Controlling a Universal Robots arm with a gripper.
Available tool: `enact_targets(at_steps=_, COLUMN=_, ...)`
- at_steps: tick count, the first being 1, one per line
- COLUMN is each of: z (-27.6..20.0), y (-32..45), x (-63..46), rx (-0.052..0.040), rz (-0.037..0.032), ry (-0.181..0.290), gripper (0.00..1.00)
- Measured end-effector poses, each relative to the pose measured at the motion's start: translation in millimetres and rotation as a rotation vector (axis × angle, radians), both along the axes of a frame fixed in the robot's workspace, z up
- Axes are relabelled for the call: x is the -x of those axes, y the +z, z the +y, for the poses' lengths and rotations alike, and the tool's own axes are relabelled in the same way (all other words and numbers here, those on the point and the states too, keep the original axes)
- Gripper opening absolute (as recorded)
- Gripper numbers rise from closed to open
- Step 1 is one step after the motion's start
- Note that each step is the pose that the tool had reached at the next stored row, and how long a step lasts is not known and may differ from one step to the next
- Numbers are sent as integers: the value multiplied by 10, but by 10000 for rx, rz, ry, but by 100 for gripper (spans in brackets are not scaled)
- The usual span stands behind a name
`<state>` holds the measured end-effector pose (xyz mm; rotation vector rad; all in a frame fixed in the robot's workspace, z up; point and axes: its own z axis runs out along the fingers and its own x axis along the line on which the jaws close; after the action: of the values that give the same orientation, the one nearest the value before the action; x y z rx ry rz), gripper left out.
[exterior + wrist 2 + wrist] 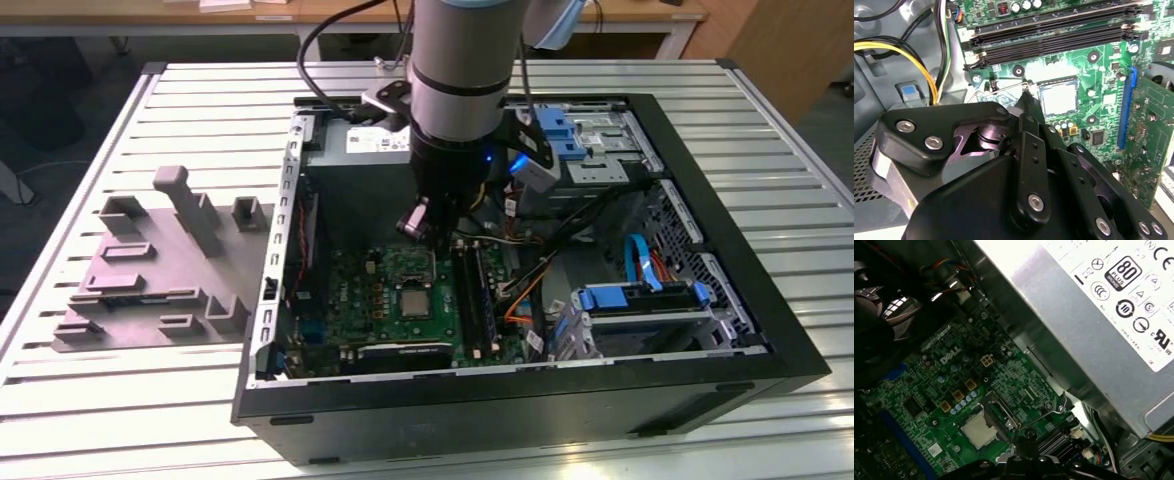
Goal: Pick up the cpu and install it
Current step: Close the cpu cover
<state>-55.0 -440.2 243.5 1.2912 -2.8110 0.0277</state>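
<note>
The cpu (414, 300) lies flat in the motherboard socket inside the open computer case, its pale silvery top facing up. It also shows in the second wrist view (1058, 97) and the first wrist view (978, 430). My gripper (416, 226) hangs above the board, just beyond the socket towards the power supply. Its black fingers (1027, 107) come together to a point beside the socket's edge, shut with nothing between them. A thin metal socket lever (1046, 413) runs close to the fingertips (1030, 436); whether they touch it I cannot tell.
The grey power supply (1094, 315) stands close by the arm. Memory slots (1054, 37) and yellow and black cables (924, 65) lie near the socket. Blue drive brackets (638, 297) fill the case at the exterior view's right. A grey fixture (154, 275) sits outside the case on the slatted table (120, 400).
</note>
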Motion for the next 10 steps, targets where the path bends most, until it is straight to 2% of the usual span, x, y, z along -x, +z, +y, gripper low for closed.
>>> enact_targets(at_steps=4, z=-5, y=-6, x=1, rx=155, rz=-1, ry=24, gripper=11)
enact_targets(at_steps=10, z=-60, y=-20, x=7, rx=160, rz=-1, ry=57, gripper=11)
